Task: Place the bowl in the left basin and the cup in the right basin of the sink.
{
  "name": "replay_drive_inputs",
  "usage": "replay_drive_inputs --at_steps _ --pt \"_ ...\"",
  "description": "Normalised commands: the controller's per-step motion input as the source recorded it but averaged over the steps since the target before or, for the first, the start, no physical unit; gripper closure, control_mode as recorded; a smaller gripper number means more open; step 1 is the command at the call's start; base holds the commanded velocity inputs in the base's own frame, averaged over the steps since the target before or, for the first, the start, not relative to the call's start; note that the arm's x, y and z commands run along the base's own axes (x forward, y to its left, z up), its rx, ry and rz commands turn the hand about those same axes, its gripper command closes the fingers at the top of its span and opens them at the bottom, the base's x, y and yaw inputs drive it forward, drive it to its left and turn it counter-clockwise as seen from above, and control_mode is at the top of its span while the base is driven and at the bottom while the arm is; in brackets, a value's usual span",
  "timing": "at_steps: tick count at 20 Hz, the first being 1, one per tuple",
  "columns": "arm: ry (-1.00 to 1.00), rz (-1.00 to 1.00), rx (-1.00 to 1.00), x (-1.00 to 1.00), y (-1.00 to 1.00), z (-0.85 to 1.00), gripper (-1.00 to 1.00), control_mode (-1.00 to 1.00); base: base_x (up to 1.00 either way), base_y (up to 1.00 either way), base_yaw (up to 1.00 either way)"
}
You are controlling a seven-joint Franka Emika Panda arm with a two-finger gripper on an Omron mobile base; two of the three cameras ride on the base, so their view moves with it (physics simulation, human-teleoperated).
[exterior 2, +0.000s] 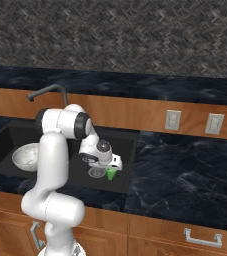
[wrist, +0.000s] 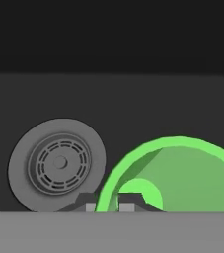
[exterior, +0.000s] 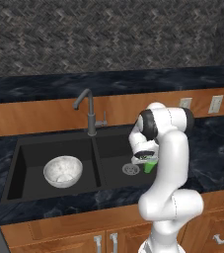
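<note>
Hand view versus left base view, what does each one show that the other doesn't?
Hand view alone: the cup's hollow inside, and the fingertips pinching its rim, one on each side. Left base view alone: the bowl in the left basin, the faucet and the wall outlets. Both: the green cup beside the right basin's drain.

Both base views look forward and down from behind the arm, at its 7 and 5 o'clock, sharing the sink [exterior: 15,163]. The hand view looks closely into the right basin [wrist: 133,99].
</note>
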Motion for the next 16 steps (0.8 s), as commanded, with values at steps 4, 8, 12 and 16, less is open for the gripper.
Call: replay_drive_inputs --at_steps 4,8,12,16 --pt "-0.01 0.00 0.00 0.00 0.02 -0.25 1.00 -1.00 0.00 0.00 0.00" --pt "0.00 0.00 0.00 0.00 0.01 -0.24 1.00 -1.00 0.00 0.00 0.00" --pt "0.00 0.00 0.00 0.00 0.00 -0.24 1.00 -1.00 0.00 0.00 0.00" --pt "0.00 0.00 0.00 0.00 -0.01 -0.15 1.00 -1.00 0.00 0.00 0.00"
